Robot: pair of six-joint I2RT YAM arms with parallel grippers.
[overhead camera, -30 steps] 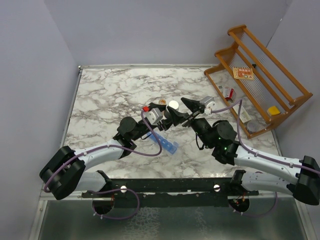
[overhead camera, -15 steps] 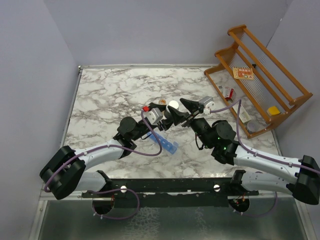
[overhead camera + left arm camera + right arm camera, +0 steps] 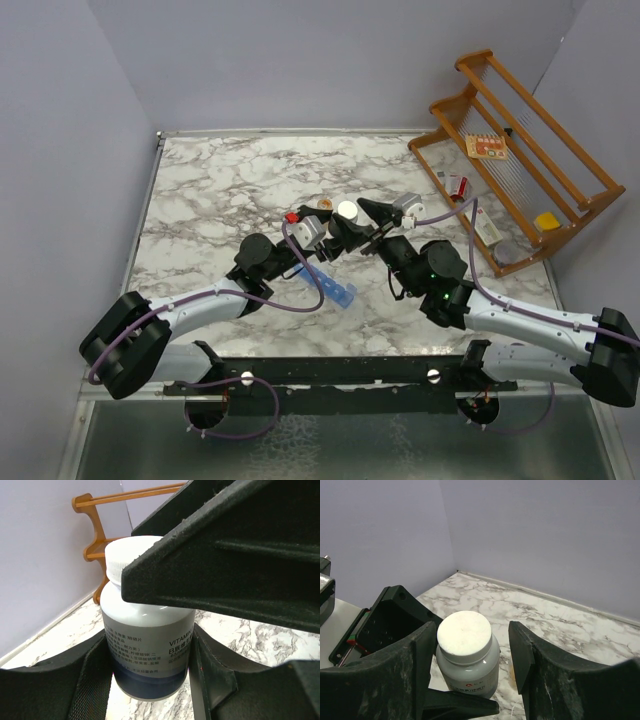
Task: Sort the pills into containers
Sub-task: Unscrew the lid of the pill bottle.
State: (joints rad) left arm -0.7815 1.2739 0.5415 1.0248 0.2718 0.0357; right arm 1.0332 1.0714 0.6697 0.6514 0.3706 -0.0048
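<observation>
**STATUS: PILL CONTAINERS AND GRIPPERS**

**Count**
- One strip of containers [image 3: 339, 289].
- One white-capped bottle [image 3: 145, 645].
- Two grippers, both meeting at the bottle.
- One wooden rack [image 3: 520, 150], far right, leaning at the wall.
- One marble table [image 3: 220, 190] bearing everything.

**Containers: appearance**
- Translucent blue plastic, narrow, joined in a single row.
- Divided into small compartments. Dividing lines visible at the near end only, so exact number not countable from the top view.
- Far end hidden under the left wrist and its purple cable.

**Containers: position and heading**
- Flat on the table, centre of the work area, between the two arms.
- Nearer the table's front edge than the bottle, and apart from it.
- Long axis diagonal in the top view: far end toward the left, near end toward the right and the front edge.
- Untouched by either gripper.

**Left gripper** [image 3: 147, 680]
- Clamped on the bottle's lower body, one finger pressed to each side.
- Bottle upright, printed label facing the left wrist camera.

**Right gripper** [image 3: 472, 635]
- Closing, jaws partly open.
- Positioned astride the bottle's white cap [image 3: 465, 636], a clear gap visible on one side only.
- Grasping nothing.
</observation>
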